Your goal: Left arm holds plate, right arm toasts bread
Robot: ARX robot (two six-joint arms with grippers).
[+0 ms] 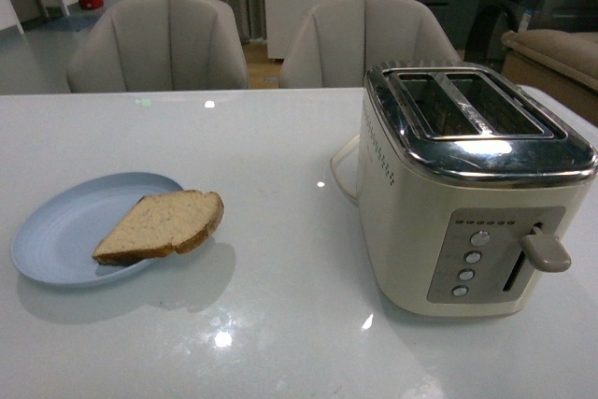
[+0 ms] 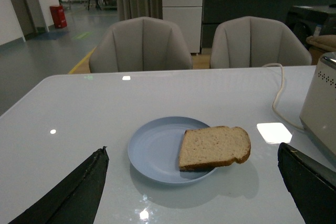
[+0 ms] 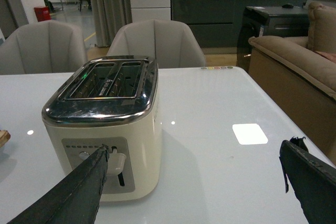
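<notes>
Nearest to me, the left claw (image 2: 191, 149) stands wide open, its black fingers (image 2: 79, 187) spread well above the desk (image 1: 234, 137), gripping nothing. Between them I see the bread (image 1: 161, 224) lying flat on the pale-blue plate (image 1: 65, 231), its crust end overhanging the rim toward the toaster (image 1: 448, 184). My right claw (image 3: 194, 148) also gapes wide and empty, facing the toaster's lever (image 1: 545, 251) side. Two chairs (image 1: 159, 44) stand behind the desk.

Wrist views show us the light brown bread slice (image 3: 2, 138) and the cream boxy toaster (image 2: 321, 103).
</notes>
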